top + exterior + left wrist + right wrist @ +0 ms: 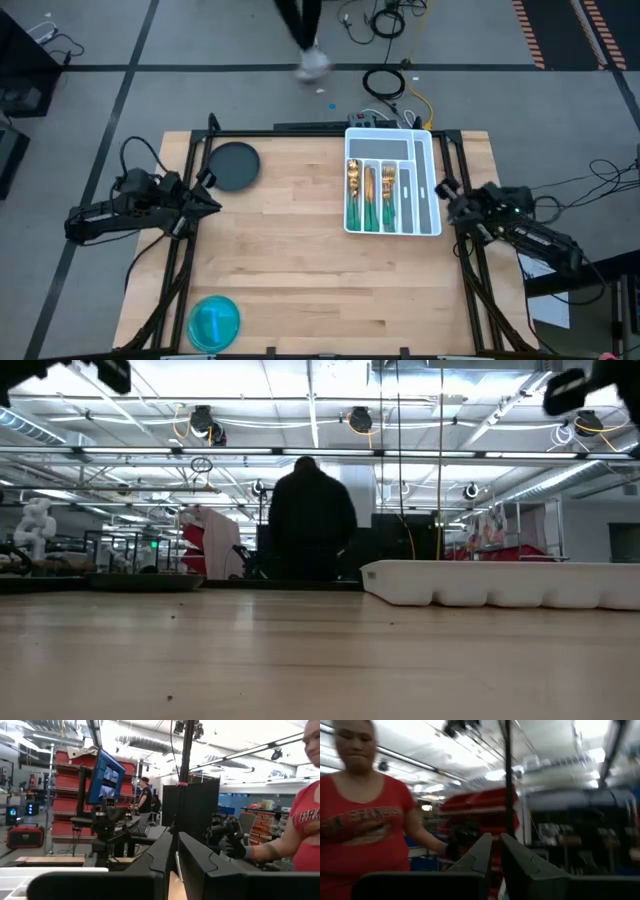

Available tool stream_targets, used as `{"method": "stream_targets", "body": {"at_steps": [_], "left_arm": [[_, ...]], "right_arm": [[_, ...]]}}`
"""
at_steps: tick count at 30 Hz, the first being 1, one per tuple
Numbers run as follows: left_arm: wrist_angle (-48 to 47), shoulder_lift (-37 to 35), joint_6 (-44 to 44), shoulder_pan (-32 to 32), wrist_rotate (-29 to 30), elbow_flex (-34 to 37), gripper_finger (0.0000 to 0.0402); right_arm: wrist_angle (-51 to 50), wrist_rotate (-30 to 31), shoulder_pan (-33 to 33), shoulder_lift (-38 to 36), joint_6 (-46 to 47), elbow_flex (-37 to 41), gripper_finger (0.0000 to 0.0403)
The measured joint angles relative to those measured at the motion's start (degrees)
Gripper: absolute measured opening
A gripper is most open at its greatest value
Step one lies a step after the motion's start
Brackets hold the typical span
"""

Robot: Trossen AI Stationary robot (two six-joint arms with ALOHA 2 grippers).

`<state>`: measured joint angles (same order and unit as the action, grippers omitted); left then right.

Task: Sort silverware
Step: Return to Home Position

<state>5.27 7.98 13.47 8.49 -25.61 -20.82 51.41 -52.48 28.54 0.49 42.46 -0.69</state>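
A: Silverware [371, 195]?
B: In the tray [427, 190], far-right corner of the table [300, 260]. Handles run far edge to near edge, gold heads far.
A: Grippers?
B: Right gripper [447, 192] just beside the tray, nearer. Left gripper [208, 203] at the left edge. Fingers [200, 865] together on both, empty.

We log the silverware [369, 195] as three bundles, each in its own long slot of the white tray [424, 190]. The slots run side by side, just beside the right tool [447, 190], on the side toward the left tool [212, 196] but well apart from it. Every piece lies flat and lengthwise. The shiny gold heads point to the far edge of the worktop and the slim green handles to the near edge. We can tell forks, spoons and knives apart. Seen from worktop height, the tray wall hides them all.
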Motion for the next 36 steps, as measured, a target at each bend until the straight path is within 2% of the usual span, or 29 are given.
{"method": "stream_targets", "body": {"at_steps": [2,6,9,12,19,23,28,30,36], "left_arm": [[0.6,-2.2,-0.5,0.0,0.3,2.9,0.0041],[4.0,-6.8,0.1,0.0,1.4,9.4,0.0041],[8.5,-7.9,0.9,0.0,1.0,13.3,0.0041],[8.9,-7.9,1.4,0.0,-0.9,15.9,0.0041],[11.2,-7.9,2.9,-0.1,0.1,20.4,0.0041],[7.0,-7.9,-1.0,-0.2,6.3,20.4,0.0041],[4.3,-7.9,1.2,-0.2,25.7,20.4,0.0041],[4.5,-7.9,2.6,-0.1,31.5,20.4,0.0041],[4.6,-7.9,2.5,-0.2,33.0,20.5,0.0041]], "right_arm": [[-7.4,0.6,-0.7,0.0,-2.5,0.0,0.0029],[-18.6,6.2,-2.5,0.0,-9.0,0.0,0.0029],[-19.7,8.7,-3.8,0.0,-12.6,0.0,0.0029],[-19.5,8.6,-5.0,0.0,-13.8,0.0,0.0029],[-21.6,8.2,-7.9,0.0,-15.1,-0.1,0.0029],[-22.2,7.6,-9.2,0.0,-14.9,-0.1,0.0029],[-29.9,7.6,-10.6,0.0,-18.5,-0.1,0.0029],[-33.2,7.6,-11.2,0.0,-20.8,-0.1,0.0029],[-36.8,7.6,-12.0,0.0,-23.5,-0.1,0.0029]]}}
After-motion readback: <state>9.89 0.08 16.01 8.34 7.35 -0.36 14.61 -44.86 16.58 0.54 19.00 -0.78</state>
